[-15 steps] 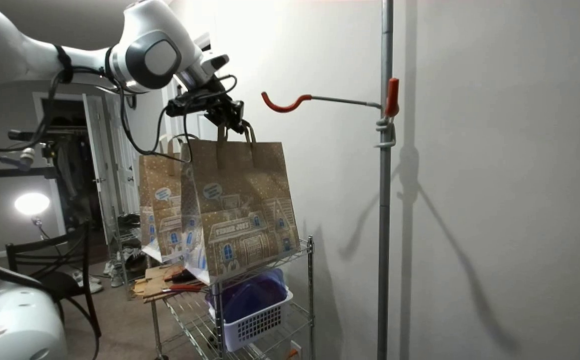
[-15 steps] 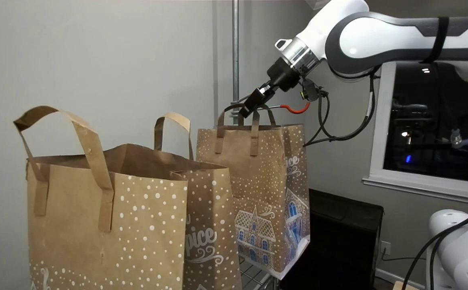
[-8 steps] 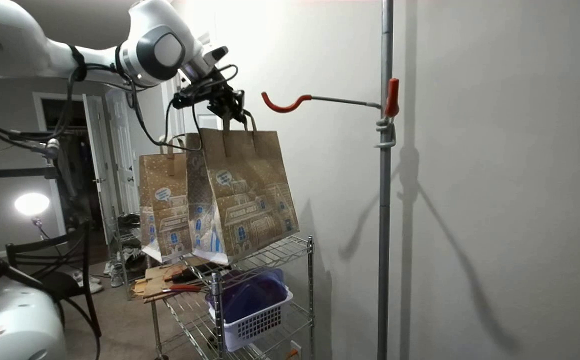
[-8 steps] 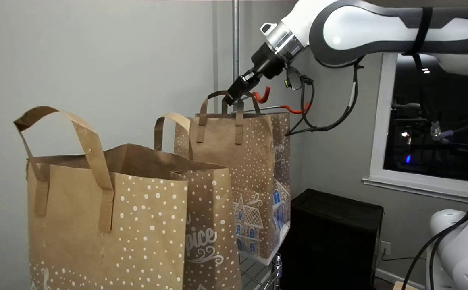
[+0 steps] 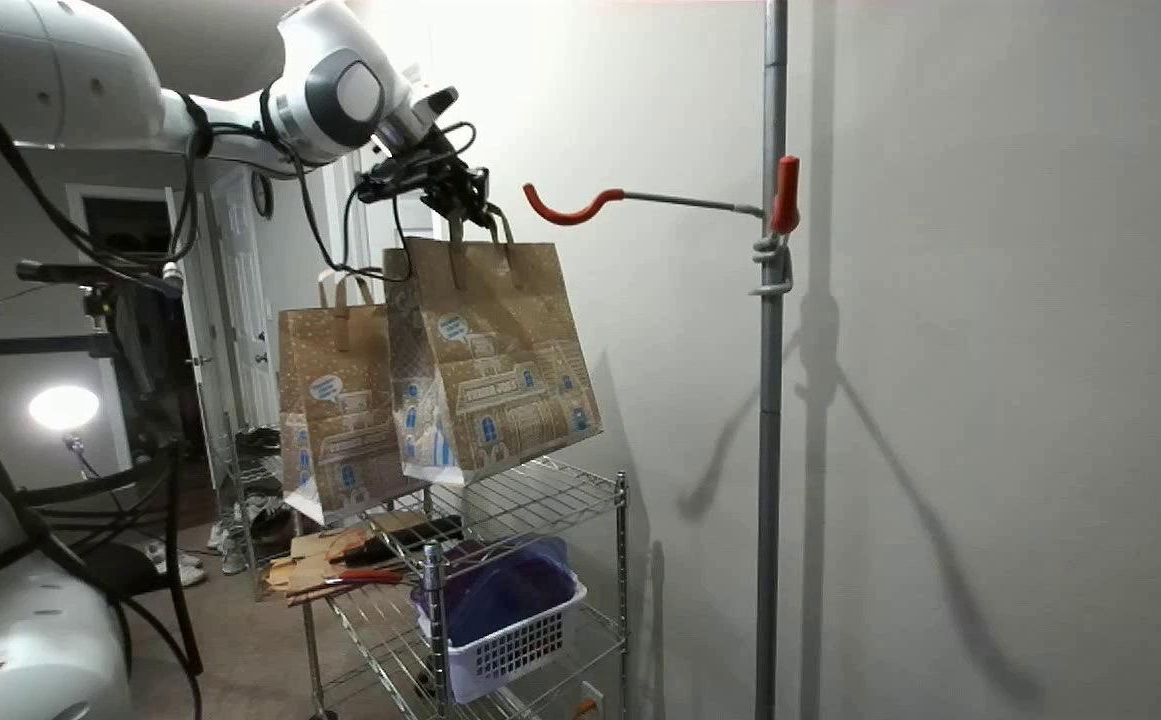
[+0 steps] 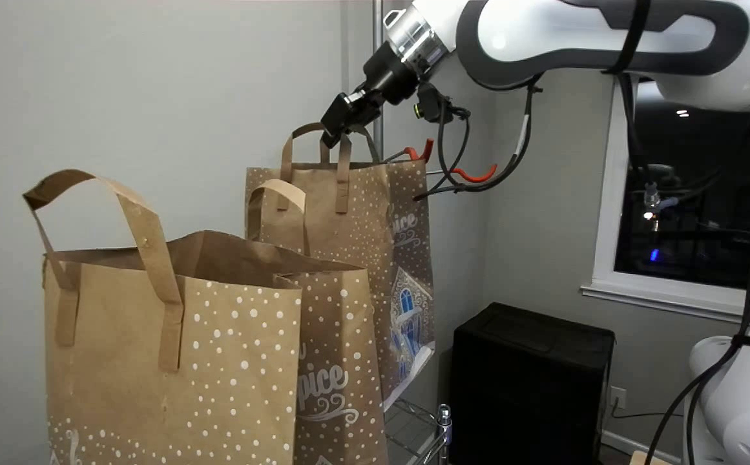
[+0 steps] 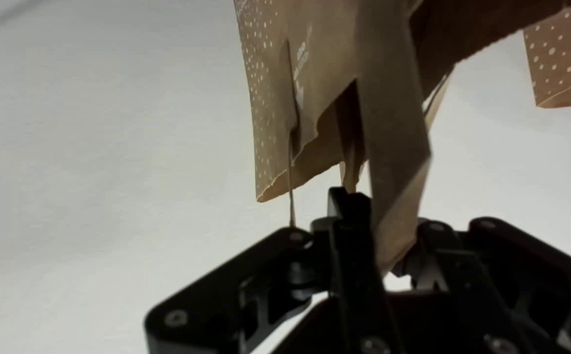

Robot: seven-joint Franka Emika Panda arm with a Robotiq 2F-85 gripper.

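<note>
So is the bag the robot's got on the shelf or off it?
Off. In an exterior view the bag hangs from the gripper, with the wire shelf showing below its bottom edge.

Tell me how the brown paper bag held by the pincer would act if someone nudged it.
The bag would probably swing, as the pincer grips it only at its handle straps. It is likely floppy rather than stiff: the rim looks thin and wavy. I can't judge its weight, since any contents are out of sight.
</note>
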